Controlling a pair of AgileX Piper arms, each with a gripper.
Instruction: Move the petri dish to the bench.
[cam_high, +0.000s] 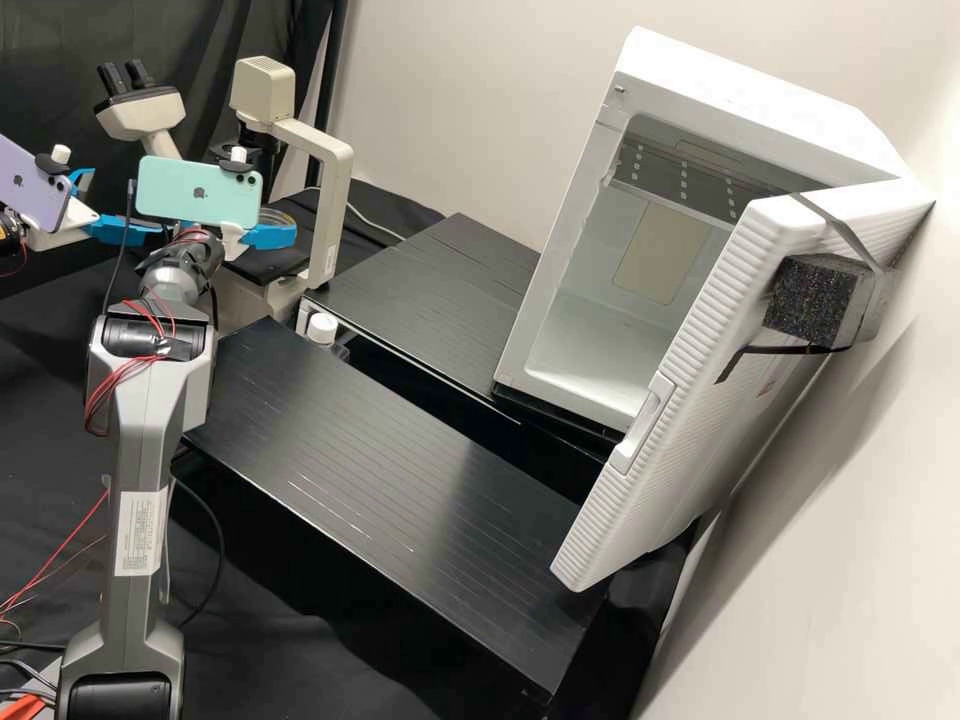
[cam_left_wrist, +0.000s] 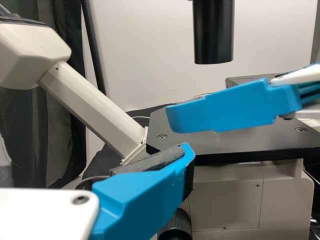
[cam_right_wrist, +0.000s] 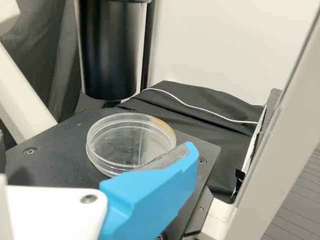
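Observation:
The petri dish lies flat on the black microscope stage in the right wrist view, its near rim partly behind my right gripper's blue finger. In the high view my right gripper is by the microscope, and my left gripper is farther left. Both are open. My right gripper has nothing against its dark pad. From my left gripper, the pad is bare too, and a blue finger of my right gripper crosses in front of the stage. The bench holds raised black platforms.
The microscope's pale arm rises beside the stage, with a black cylinder above it. A white cabinet stands at the right, its door swung open. A small white-capped bottle is between the platforms.

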